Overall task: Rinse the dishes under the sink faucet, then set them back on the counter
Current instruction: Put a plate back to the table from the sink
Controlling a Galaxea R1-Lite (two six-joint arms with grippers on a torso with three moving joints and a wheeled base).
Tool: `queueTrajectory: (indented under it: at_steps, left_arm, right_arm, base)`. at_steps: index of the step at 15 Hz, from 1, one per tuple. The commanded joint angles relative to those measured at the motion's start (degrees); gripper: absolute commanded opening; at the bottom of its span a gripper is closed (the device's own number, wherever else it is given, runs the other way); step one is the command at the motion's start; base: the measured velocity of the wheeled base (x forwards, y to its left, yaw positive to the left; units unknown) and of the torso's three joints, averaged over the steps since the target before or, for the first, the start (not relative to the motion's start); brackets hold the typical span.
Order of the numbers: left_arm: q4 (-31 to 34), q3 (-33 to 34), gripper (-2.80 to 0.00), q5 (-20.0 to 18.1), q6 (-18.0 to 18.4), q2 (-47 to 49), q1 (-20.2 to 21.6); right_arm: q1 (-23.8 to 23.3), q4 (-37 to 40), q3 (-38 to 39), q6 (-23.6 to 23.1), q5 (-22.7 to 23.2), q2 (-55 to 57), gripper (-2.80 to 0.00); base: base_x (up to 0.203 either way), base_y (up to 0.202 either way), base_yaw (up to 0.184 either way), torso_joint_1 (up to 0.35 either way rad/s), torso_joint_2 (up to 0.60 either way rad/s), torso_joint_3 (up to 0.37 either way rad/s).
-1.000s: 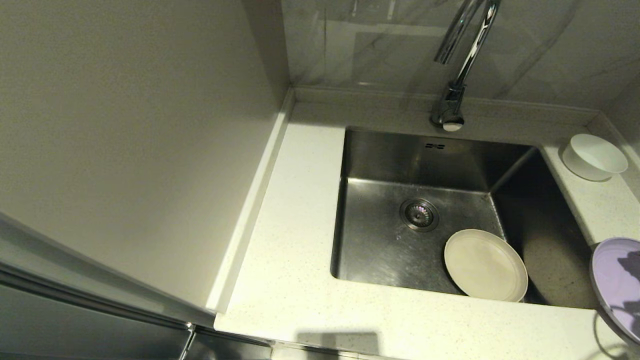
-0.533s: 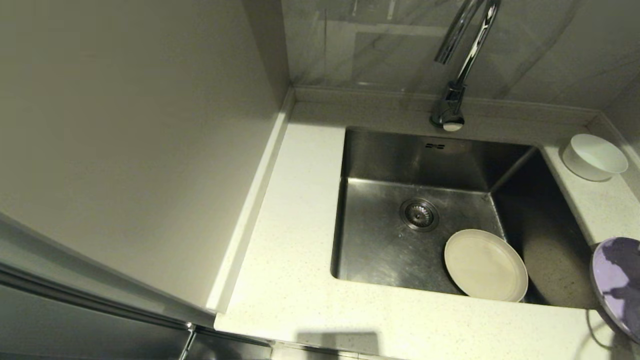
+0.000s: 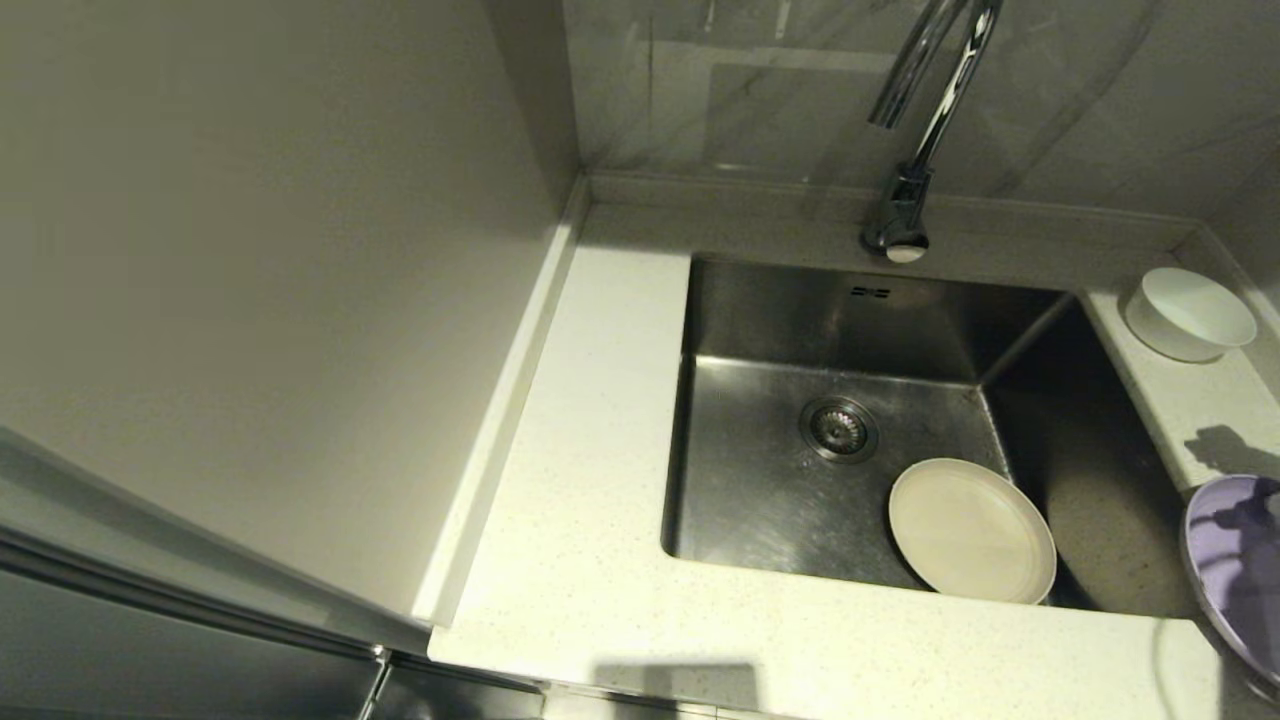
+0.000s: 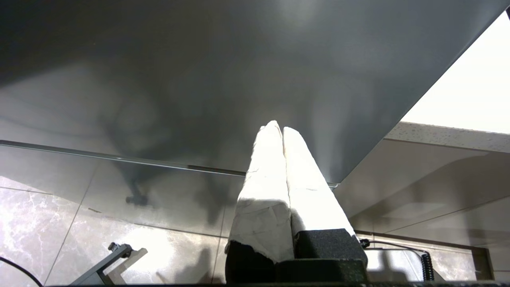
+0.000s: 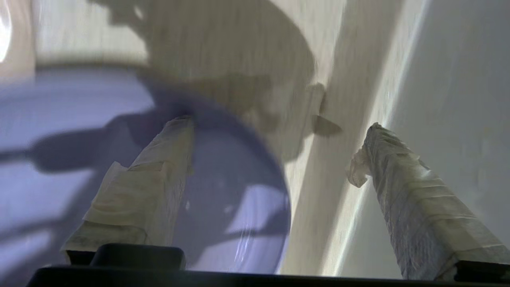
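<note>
Lilac plate (image 3: 1235, 570) lies on the tabletop (image 3: 560, 560) right of the sink (image 3: 790, 500); the cream plate (image 3: 972, 530) sits in the basin and the bowl (image 3: 1190, 313) by the back corner. Right end effector (image 5: 279, 149) hovers over the lilac plate's rim, fingers spread wide, holding nothing. Left end effector (image 4: 279, 135) is parked, fingers together. The step looks like picking up the lilac plate; next, straddle the rim and close.

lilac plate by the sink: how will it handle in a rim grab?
The lilac plate looks rigid and glossy, so probably slippery. Its rim is low and thin, so grip may be shallow. The open right gripper straddles its edge.
</note>
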Motion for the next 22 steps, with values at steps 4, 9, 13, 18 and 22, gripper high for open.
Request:
queueTrajectory:
  at_steps: [4, 9, 13, 18, 22]
  left_arm:
    - [0.0, 0.0, -2.80, 0.0, 0.0, -0.1, 0.0]
    - [0.0, 0.0, -2.80, 0.0, 0.0, -0.1, 0.0]
    - [0.0, 0.0, -2.80, 0.0, 0.0, -0.1, 0.0]
    - [0.0, 0.0, -2.80, 0.0, 0.0, -0.1, 0.0]
    - [0.0, 0.0, -2.80, 0.0, 0.0, -0.1, 0.0]
  right_arm:
    - [1.3, -0.3, -7.7, -0.2, 0.9, 6.2, 0.00]
    - [4.4, -0.3, -15.7, 1.0, 1.7, 9.3, 0.00]
    - [5.7, -0.3, -22.1, 2.5, 1.6, 12.3, 0.00]
    - [5.7, -3.9, -26.0, 4.2, 1.5, 13.0, 0.00]
    - [5.5, -7.6, -21.8, 3.7, 1.5, 7.8, 0.00]
  base:
    - [0.000, 0.000, 0.000, 0.000, 0.00, 0.000]
    - [0.000, 0.000, 0.000, 0.000, 0.00, 0.000]
    - [0.000, 0.000, 0.000, 0.000, 0.00, 0.000]
    - [0.000, 0.000, 0.000, 0.000, 0.00, 0.000]
    - [0.000, 0.000, 0.000, 0.000, 0.00, 0.000]
